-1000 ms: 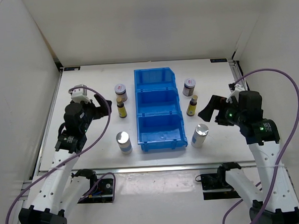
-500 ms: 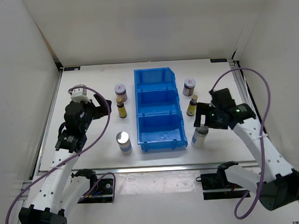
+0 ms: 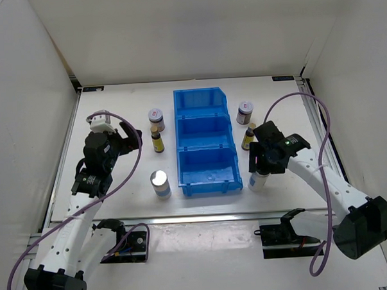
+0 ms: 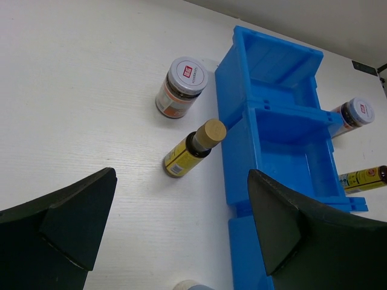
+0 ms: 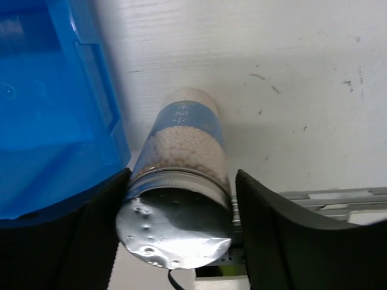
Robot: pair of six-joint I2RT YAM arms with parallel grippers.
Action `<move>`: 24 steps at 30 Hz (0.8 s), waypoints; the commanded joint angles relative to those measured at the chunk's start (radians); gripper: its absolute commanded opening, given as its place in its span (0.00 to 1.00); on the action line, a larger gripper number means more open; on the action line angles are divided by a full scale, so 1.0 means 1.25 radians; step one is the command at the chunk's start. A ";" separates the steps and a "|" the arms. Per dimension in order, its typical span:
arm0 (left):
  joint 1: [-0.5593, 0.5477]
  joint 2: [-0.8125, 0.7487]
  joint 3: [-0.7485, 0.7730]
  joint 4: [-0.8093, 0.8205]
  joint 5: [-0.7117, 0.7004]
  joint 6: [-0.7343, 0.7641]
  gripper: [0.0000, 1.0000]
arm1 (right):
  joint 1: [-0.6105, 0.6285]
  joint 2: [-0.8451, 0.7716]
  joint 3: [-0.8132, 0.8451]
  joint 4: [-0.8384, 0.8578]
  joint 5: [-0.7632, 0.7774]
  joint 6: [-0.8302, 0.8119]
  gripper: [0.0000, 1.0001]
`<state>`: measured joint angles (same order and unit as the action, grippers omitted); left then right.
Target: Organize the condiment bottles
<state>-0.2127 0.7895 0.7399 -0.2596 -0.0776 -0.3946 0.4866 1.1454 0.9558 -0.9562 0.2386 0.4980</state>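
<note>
My right gripper is open and straddles the right silver-topped cylinder, which stands by the blue bin's near right corner. In the right wrist view the cylinder sits between my fingers; the left finger is at its lid, and a small gap shows on the right. My left gripper is open and empty, above the table left of the left amber bottle. The left jar, left silver-topped cylinder, right jar and right amber bottle stand on the table. The left wrist view shows the jar and amber bottle.
The blue three-compartment bin stands in the middle, its compartments holding nothing. It also shows in the left wrist view and the right wrist view. White walls enclose the table. A metal rail runs along the near edge.
My right arm has swung left and lowered, so its open fingers now straddle the right silver-topped cylinder. The left arm and the bottles have not moved.
</note>
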 commanded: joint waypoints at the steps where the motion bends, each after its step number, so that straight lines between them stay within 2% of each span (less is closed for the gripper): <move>1: -0.002 -0.003 0.030 -0.011 -0.023 -0.009 1.00 | 0.005 -0.002 -0.011 0.014 0.002 0.025 0.70; 2: -0.002 -0.003 0.030 -0.011 -0.030 -0.009 1.00 | 0.005 -0.002 -0.011 0.014 -0.006 0.033 0.66; 3: -0.002 -0.011 0.030 -0.011 -0.030 -0.009 1.00 | 0.005 -0.002 -0.011 0.014 -0.015 0.034 0.53; 5: -0.002 -0.011 0.030 -0.018 -0.038 -0.009 1.00 | 0.005 -0.002 0.005 0.014 -0.015 0.034 0.42; 9: -0.002 -0.011 0.030 -0.018 -0.046 -0.017 1.00 | 0.005 -0.034 0.081 -0.053 0.003 0.019 0.29; 12: -0.002 -0.011 0.030 -0.018 -0.053 -0.017 1.00 | 0.012 -0.043 0.203 -0.111 0.003 -0.020 0.13; 15: -0.002 0.009 0.052 -0.035 -0.039 -0.008 1.00 | 0.039 -0.033 0.328 -0.111 -0.014 -0.063 0.05; 17: -0.002 0.026 0.071 -0.044 -0.004 0.017 1.00 | 0.071 -0.006 0.401 -0.111 -0.052 -0.083 0.03; 19: -0.002 0.059 0.093 -0.061 0.015 0.026 1.00 | 0.101 0.036 0.438 -0.083 -0.062 -0.092 0.00; 24: -0.002 0.107 0.117 -0.088 0.015 0.026 1.00 | 0.202 0.144 0.456 -0.012 -0.028 -0.092 0.00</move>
<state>-0.2127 0.9131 0.8474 -0.3225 -0.0837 -0.3740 0.6876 1.2438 1.5127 -1.0489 0.1959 0.4065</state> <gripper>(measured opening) 1.000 0.645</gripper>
